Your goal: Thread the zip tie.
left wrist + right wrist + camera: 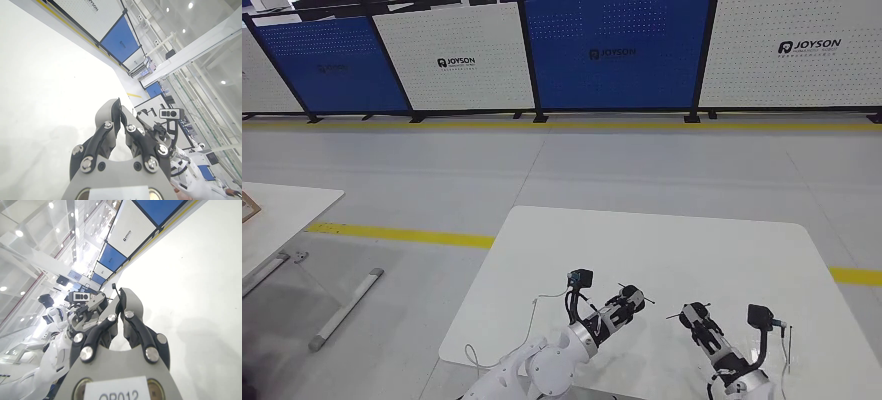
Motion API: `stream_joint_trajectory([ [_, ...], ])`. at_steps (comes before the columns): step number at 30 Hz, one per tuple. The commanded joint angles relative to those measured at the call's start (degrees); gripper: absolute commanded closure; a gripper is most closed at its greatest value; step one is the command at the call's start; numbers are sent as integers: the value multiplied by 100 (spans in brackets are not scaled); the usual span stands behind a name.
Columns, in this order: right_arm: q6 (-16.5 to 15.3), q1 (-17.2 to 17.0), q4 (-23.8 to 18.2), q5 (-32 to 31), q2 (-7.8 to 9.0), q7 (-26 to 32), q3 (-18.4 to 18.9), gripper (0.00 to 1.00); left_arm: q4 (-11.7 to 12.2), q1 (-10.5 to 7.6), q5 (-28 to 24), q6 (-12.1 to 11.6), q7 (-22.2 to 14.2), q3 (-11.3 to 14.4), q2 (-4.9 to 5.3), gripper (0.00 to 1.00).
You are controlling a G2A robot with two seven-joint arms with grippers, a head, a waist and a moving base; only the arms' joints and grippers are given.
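Note:
A black zip tie sticks out of my right gripper, which is shut on its strap; the square head points up past the fingertips. The same tie shows as a short black stick at the right gripper in the left wrist view. My left gripper is shut, pads pressed together. In the top view a thin dark sliver crosses the left gripper's tips, apparently a tie strap. The right gripper hangs a short way to its right. Both hover well above the white table near its front edge.
The table's far half is bare white surface. A second white table stands off to the left across a gap of floor. Blue and white pegboard panels line the back, behind a yellow floor line.

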Motion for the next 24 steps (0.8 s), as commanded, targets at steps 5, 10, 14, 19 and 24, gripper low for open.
stream_joint_trajectory([
  [5,-8,-8,-4,4,3,2,8,100,0,0,0,0,0,0,0,100],
  [10,-8,-8,-4,4,3,2,8,100,68,-57,350,92,110,92,-22,100],
  [14,-8,-8,-4,4,3,2,8,100,121,-92,537,93,257,229,-62,100],
  [19,-496,-79,91,140,-78,-449,20,100,121,-92,537,93,257,229,-62,100],
  [24,-725,-57,389,-201,-215,-1066,-193,100,121,-92,537,93,257,229,-62,100],
])
